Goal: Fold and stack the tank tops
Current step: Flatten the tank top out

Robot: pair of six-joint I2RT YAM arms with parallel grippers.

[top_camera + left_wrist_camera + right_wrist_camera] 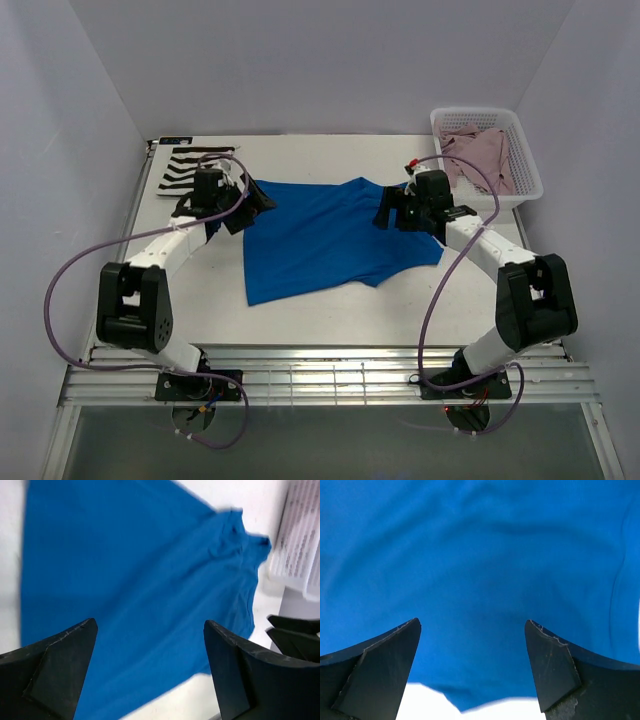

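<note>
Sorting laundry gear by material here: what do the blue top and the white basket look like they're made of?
The blue top looks like soft knit cloth, perhaps jersey, with a matte finish; it lies limp with gentle wrinkles. The white basket is probably rigid plastic, faintly glossy; its walls form a moulded open lattice.

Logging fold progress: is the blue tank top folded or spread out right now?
Spread out: the blue tank top lies open on the table, no fold visible.

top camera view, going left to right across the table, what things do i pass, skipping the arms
striped tank top → blue tank top → white basket, with the pink tank top lying inside it
</note>
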